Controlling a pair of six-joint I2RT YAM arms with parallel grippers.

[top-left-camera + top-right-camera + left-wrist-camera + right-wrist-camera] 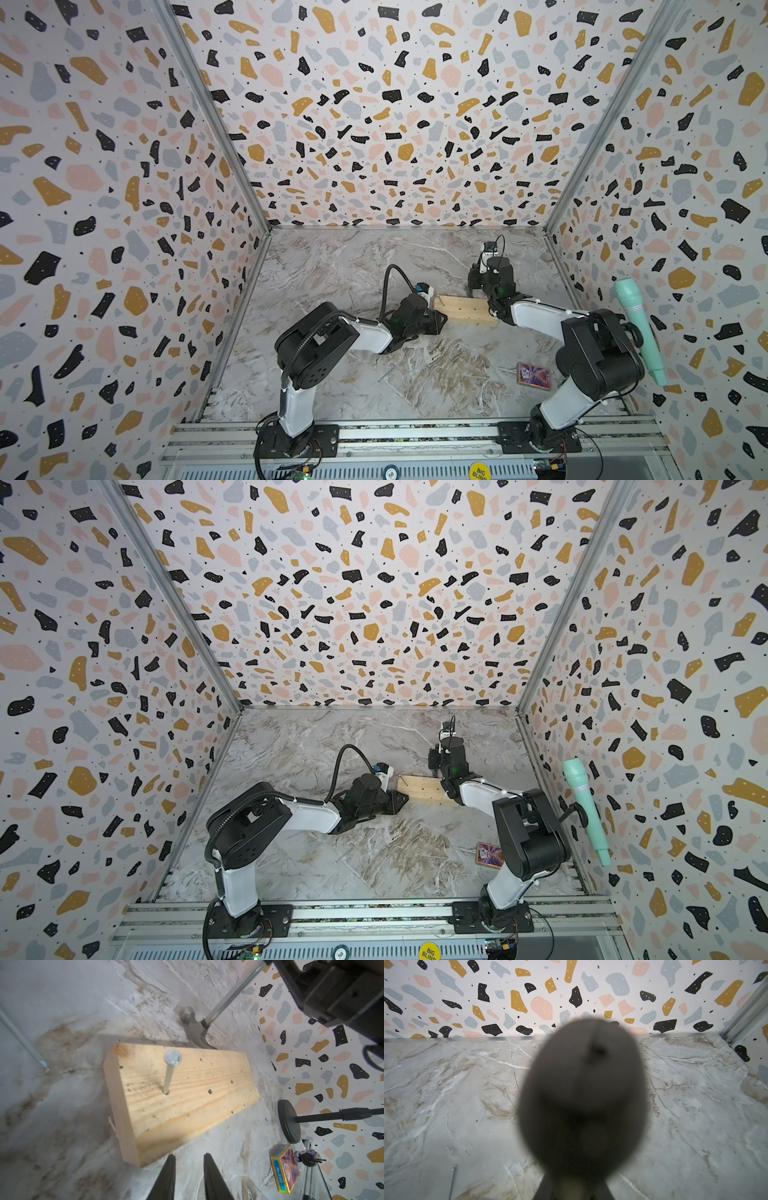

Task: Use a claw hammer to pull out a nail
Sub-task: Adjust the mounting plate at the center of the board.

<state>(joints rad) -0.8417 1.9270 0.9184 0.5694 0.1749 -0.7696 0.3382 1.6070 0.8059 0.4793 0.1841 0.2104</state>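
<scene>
A pale wooden block (182, 1101) lies on the marble table, also seen in both top views (465, 309) (419, 789). A silvery nail (169, 1072) stands upright in it near its left end. The claw hammer's metal head (197, 1030) rests at the block's far edge, claw down against the wood, apart from the nail. Its thin shaft (232, 995) rises to my right gripper (473, 286), which is shut on the black handle (581, 1095). My left gripper (189, 1157) hovers just off the block's near end, slightly open, with nothing between its fingers.
A loose nail (20, 1036) lies on the table left of the block. A small colourful box (534, 375) sits near the right arm's base. A mint-green cylinder (640, 328) on a black stand (288, 1121) is by the right wall. Patterned walls enclose three sides.
</scene>
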